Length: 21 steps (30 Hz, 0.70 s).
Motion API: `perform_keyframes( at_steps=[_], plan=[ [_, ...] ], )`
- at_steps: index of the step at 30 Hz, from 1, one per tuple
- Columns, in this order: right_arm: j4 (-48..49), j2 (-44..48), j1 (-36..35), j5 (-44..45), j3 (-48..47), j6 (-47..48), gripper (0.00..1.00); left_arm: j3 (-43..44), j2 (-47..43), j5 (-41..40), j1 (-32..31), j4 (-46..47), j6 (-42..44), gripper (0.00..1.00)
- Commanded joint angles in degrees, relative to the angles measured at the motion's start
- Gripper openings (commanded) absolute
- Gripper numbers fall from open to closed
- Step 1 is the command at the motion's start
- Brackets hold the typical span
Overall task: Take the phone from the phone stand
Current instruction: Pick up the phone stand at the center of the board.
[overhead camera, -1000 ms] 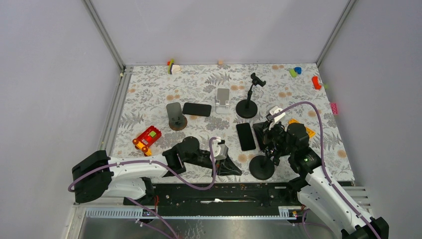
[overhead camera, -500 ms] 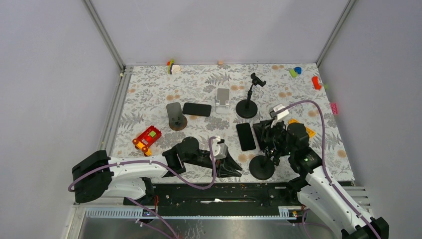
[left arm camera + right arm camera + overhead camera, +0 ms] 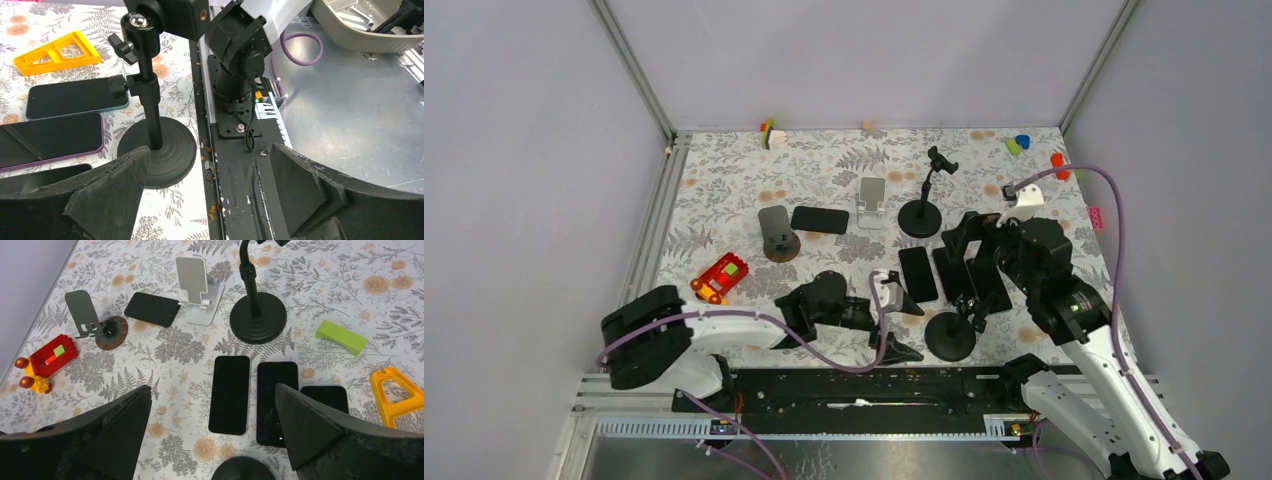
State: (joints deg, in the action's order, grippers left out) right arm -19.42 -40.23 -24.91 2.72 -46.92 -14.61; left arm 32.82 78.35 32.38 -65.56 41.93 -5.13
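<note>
From above, the left end effector hovers well above the near edge of the floral desk, its fingers spread apart around nothing, just left of the near phone stand. The right end effector hangs over the phones, which lie flat on the desk between the near phone stand and the tall stand; its jaws are likewise parted and empty. A white stand, a fourth phone, a grey stand and a red toy sit farther left. In the left wrist view, the two dark fingers gape wide, framing the near phone stand's pole and round base, with three phones lying side by side just beyond the base and an orange piece behind them. In the right wrist view, beyond the released fingers are the same three phones, screens up, flat on the desk; the tall stand's base lies beyond them, a green block to its right, and the orange piece at the right edge.
</note>
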Motion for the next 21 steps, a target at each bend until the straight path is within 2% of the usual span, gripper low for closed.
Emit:
perform_keyframes(
  at_steps=[1, 12, 21],
  plan=[
    [-12.9, 0.2, 0.0, 2.6, -7.2, -3.0, 1.0, 6.5, 6.7, 2.1, 0.5, 8.4, 0.8, 0.99],
    [-17.0, 5.2, 0.0, 2.5, -9.3, -3.5, 1.0, 14.8, 25.7, -1.3, 0.7, 19.8, -3.9, 0.99],
    [-17.9, 6.3, 0.0, 1.8, -8.8, -3.1, 1.0, 18.0, 32.4, -2.4, 0.6, 24.2, -8.7, 0.99]
  ],
)
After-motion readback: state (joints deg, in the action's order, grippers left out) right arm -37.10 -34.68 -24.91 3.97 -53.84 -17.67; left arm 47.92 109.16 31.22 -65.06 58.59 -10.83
